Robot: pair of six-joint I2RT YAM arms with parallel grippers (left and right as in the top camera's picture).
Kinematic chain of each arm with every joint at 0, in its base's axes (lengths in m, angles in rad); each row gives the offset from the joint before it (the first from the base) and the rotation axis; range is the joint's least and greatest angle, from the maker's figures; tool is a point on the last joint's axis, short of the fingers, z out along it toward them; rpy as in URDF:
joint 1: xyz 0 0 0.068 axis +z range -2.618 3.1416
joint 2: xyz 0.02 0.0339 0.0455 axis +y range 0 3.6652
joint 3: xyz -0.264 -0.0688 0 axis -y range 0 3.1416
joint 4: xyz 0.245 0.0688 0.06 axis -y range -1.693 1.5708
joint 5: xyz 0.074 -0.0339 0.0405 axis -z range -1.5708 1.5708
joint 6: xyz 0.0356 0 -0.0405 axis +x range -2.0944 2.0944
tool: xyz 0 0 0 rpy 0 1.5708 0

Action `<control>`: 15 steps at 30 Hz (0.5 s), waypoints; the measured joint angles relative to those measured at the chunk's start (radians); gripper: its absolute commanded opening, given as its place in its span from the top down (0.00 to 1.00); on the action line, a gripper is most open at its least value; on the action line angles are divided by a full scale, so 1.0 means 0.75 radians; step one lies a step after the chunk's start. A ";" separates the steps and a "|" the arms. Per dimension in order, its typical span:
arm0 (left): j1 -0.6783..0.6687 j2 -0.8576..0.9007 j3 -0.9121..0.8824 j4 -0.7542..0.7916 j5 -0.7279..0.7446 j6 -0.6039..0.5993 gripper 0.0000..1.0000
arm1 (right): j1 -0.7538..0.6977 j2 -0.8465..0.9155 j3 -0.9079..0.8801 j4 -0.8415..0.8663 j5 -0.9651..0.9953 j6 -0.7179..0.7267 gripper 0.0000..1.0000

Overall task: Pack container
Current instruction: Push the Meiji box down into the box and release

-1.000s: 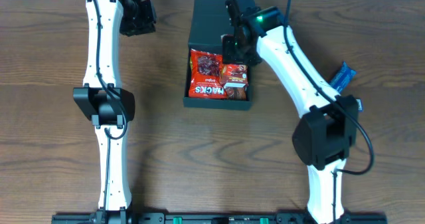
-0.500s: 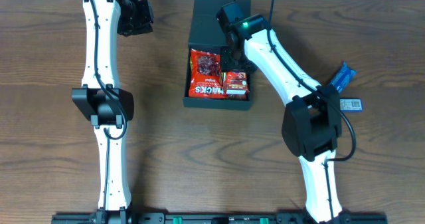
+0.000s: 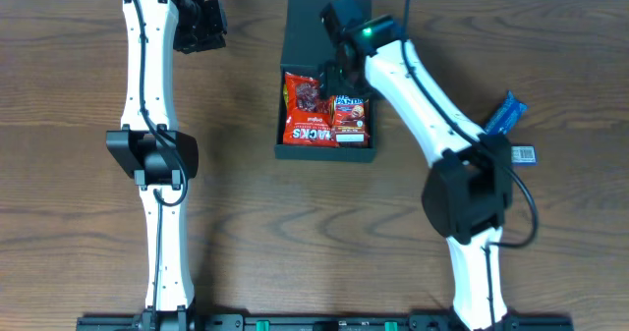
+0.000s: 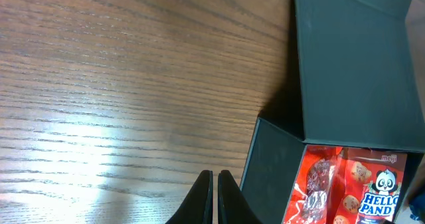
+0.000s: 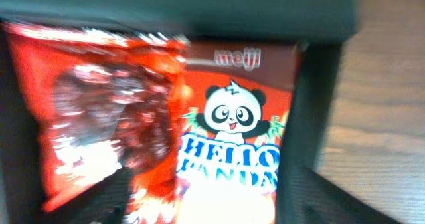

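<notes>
Right gripper (image 3: 339, 76) low over the container (image 3: 324, 153) at the far middle of the table (image 3: 246, 223); spread wide. Left gripper (image 4: 214, 184) pressed together, off to the side. Inside already: red snack bag (image 3: 307, 115) and panda biscuits (image 3: 351, 115). Outside yet: blue packet (image 3: 501, 115). Lid (image 3: 310, 27) open.

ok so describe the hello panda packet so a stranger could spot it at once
Find the dark box at the far middle of the wooden table, lid open. Two red packets lie side by side inside. The Hello Panda packet is the smaller one on the right, with a cartoon panda on its front, beside the larger red snack bag.
</notes>
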 measured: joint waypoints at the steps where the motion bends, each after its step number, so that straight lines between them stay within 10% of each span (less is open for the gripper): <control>1: 0.000 0.000 0.000 0.000 -0.004 0.000 0.94 | -0.001 -0.033 0.007 0.001 0.002 -0.012 0.98; 15: 0.010 0.000 0.000 0.001 -0.027 0.000 0.94 | -0.094 -0.174 -0.229 0.056 -0.386 -0.330 0.98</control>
